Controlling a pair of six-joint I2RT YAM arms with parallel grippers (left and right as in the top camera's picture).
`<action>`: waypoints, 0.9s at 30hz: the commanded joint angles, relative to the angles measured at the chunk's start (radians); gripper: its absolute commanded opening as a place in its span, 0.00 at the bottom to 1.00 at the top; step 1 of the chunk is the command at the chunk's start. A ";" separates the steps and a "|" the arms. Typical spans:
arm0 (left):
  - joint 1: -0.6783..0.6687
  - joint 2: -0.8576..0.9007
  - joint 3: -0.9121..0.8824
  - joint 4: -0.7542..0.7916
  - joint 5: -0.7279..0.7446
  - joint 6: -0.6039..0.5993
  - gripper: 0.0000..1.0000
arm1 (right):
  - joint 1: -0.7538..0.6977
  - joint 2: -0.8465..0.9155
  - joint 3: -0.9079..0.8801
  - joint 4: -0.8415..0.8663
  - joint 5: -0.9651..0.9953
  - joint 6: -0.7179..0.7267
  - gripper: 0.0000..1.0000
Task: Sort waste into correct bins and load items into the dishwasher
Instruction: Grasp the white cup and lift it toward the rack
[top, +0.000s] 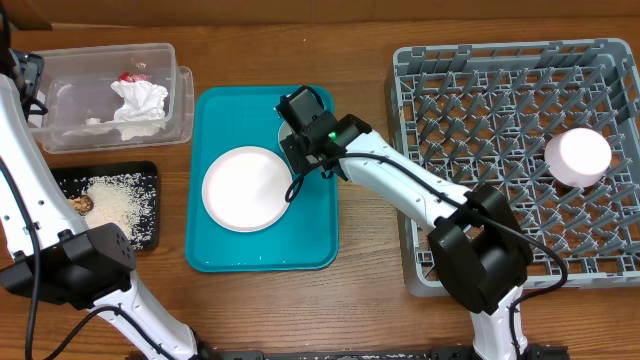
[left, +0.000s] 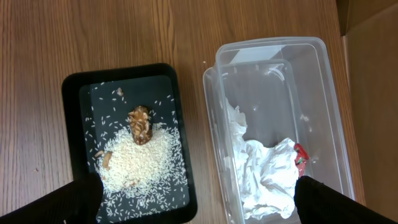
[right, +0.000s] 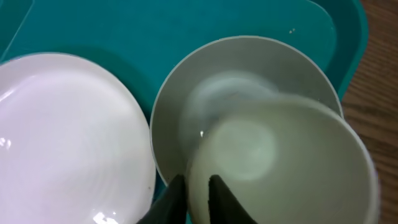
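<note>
Pale green and glossy, the bowl (right: 273, 162) over the teal tray (right: 186, 25) looks stiff, light, slippery and chippable, so its thin rim, which the right gripper (right: 198, 196) pinches, seems the right hold, while the left gripper (left: 202, 202) hangs spread.

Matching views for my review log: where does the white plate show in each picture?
Overhead: white plate left of centre, on the teal tray.
Left wrist: not in it.
Right wrist: white plate at the left edge.
Shared landmark: the teal tray.
</note>
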 joint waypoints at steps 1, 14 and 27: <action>-0.002 0.005 -0.004 0.000 -0.020 -0.010 1.00 | 0.008 0.003 0.013 -0.003 0.006 -0.008 0.08; -0.002 0.005 -0.004 0.000 -0.020 -0.010 1.00 | -0.004 -0.008 0.167 -0.105 0.007 0.000 0.04; -0.002 0.005 -0.004 0.000 -0.020 -0.010 1.00 | -0.333 -0.192 0.458 -0.518 -0.063 0.186 0.04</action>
